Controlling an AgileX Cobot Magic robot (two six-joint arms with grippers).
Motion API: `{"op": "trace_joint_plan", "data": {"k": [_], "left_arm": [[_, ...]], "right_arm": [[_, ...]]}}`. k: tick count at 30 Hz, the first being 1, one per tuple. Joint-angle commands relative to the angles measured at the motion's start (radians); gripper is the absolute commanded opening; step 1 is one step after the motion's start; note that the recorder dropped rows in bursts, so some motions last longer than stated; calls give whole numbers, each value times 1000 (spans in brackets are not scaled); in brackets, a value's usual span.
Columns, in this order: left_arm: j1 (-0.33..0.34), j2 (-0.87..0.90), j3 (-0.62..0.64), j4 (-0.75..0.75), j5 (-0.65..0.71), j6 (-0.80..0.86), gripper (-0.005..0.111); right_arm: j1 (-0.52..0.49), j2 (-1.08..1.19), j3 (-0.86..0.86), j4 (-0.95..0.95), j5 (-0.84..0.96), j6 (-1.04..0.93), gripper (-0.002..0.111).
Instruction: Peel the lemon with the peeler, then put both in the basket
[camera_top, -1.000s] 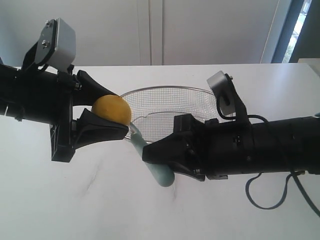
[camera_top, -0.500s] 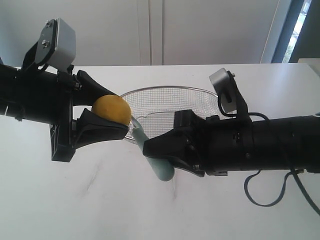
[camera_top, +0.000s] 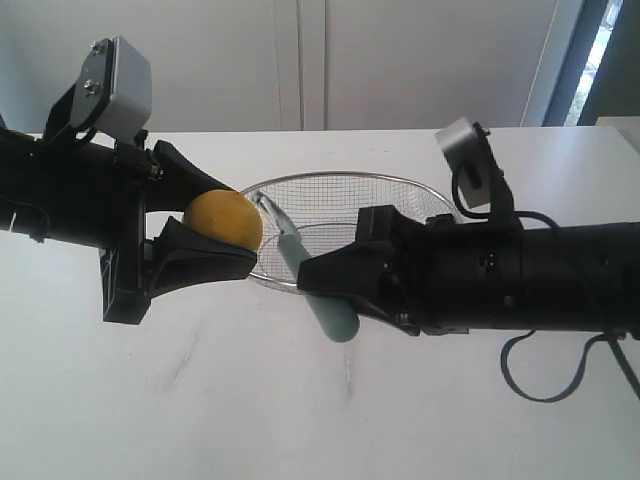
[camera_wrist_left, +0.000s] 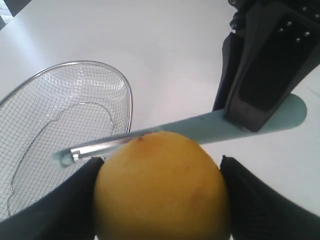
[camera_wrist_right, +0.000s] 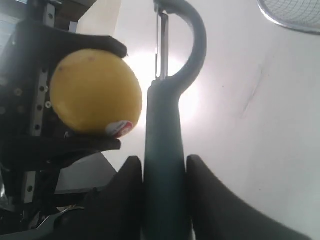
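Left gripper (camera_top: 238, 226) clamps the lemon (camera_top: 222, 220) at the basket's (camera_top: 340, 178) 9 o'clock, holding it steady so the right gripper (camera_top: 325, 290), tight on the peeler (camera_top: 333, 320), can lay the blade (camera_wrist_right: 161, 45) on it.

Left hand (camera_top: 238, 230) reaches in level from the left, fingers clamped above and below the lemon (camera_top: 220, 218). Right hand (camera_top: 318, 288) comes from the right, level, pinching the peeler (camera_top: 335, 320) handle.

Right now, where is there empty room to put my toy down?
Bare table between the camera and the peeler, and behind the basket toward the wall. Crowded in the middle: left gripper with the lemon, right gripper holding the peeler, close together.
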Motion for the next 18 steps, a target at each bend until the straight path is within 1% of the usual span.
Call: {"op": "trace_joint_plan", "data": {"k": [1, 6, 13, 18], "left_arm": [[-1, -3, -4, -25, 16, -8, 0], [-1, -3, -4, -25, 20, -8, 0], [-1, -3, -4, -25, 20, -8, 0], [-1, -3, -4, -25, 23, -8, 0]], "right_arm": [[-12, -58, 0, 15, -7, -12, 0], [-49, -126, 0, 15, 14, 12, 0], [-88, -341, 0, 13, 35, 20, 0], [-122, -503, 0, -38, -13, 46, 0]]}}
